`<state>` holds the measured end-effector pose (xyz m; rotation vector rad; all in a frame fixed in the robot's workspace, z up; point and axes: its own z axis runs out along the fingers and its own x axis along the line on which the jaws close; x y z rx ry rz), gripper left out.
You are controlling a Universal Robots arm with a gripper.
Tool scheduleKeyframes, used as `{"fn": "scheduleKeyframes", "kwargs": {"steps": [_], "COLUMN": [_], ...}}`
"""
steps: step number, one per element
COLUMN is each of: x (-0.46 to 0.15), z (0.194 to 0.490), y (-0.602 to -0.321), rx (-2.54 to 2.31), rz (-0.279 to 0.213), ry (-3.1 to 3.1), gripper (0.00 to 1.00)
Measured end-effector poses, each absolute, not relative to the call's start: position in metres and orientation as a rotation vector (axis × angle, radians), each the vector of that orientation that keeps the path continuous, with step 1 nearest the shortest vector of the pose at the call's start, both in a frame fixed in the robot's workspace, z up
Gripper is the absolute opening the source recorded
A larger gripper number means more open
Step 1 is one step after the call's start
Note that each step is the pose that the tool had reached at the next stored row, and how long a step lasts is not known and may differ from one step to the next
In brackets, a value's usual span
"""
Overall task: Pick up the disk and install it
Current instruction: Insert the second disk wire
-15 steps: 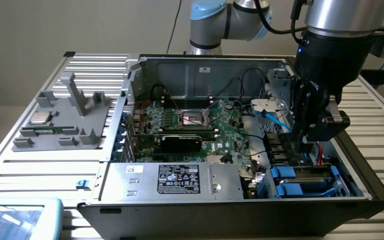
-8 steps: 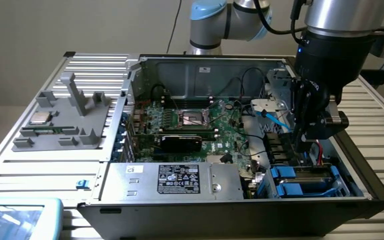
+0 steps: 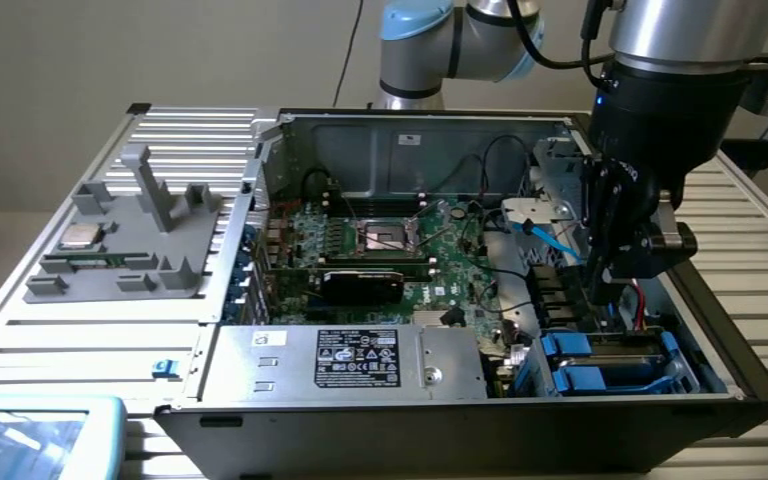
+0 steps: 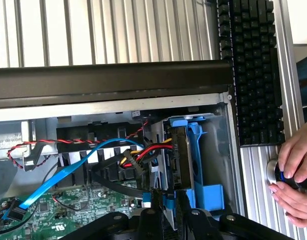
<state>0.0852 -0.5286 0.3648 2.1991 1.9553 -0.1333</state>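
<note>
The gripper (image 4: pixel 168 210) reaches down into the drive bay at the open computer case's (image 3: pixel 398 130) corner; its fingers seem pinched on the disk (image 4: pixel 182 155), standing edgewise in its blue carrier so it slides into the bay.

The claw (image 3: pixel 607 290) hangs inside the open computer case (image 3: pixel 357 425), just above the disk (image 4: pixel 182 150) standing in its bay; the circuit board (image 3: pixel 384 250) lies beside it.
</note>
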Motion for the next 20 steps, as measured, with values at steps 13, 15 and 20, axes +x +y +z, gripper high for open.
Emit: {"fn": "scheduleKeyframes", "kwargs": {"steps": [13,15,20], "x": [0.0852,0.0852,0.0858], "z": [0.3648,0.3648,0.3648], "y": [-0.5286,-0.5286,-0.5288], "rx": [2.199,2.199,2.199], "rz": [-0.133,-0.133,-0.135], "ry": [1.955,1.955,1.956], "gripper": [0.16,0.16,0.16]}}
